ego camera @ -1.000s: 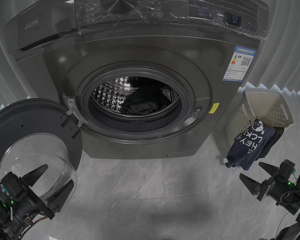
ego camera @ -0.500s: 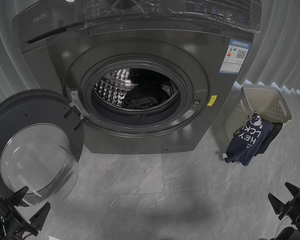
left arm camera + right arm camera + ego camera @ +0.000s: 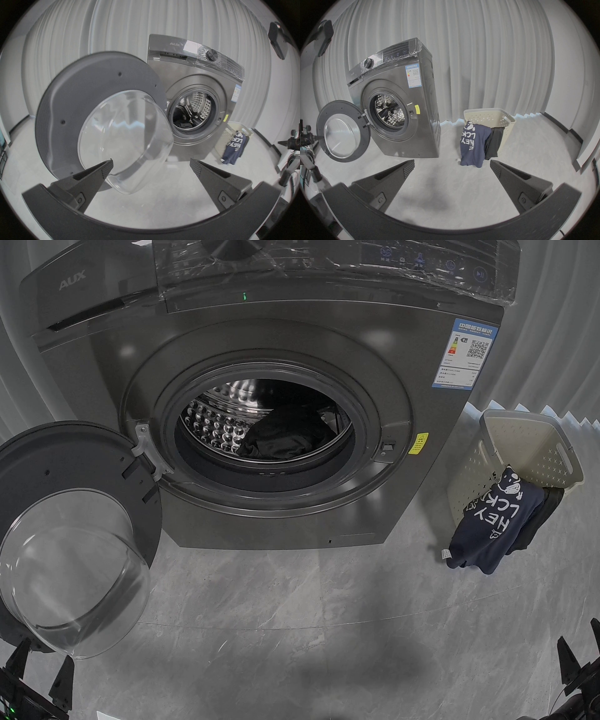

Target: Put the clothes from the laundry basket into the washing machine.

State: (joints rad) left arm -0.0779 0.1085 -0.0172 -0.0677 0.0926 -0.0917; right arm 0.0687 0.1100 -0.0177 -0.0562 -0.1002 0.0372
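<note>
On the floor just right of the washing machine: the laundry basket, cream perforated plastic, rectangular, with slot handles. A navy T-shirt with white print is draped over its front rim and hangs down the wall. A black garment hangs touching it. The machine is dark grey metal with its round port open. The dimpled steel drum holds a crumpled black cloth. The round door is swung out on the left hinge, a domed clear bowl in a grey ring. Left claw sits low near the door, wedge fingers spread wide, gripping nothing. Right claw sits low on the right, well apart from the basket, also spread and empty. The floor is glossy grey marbled tile.
</note>
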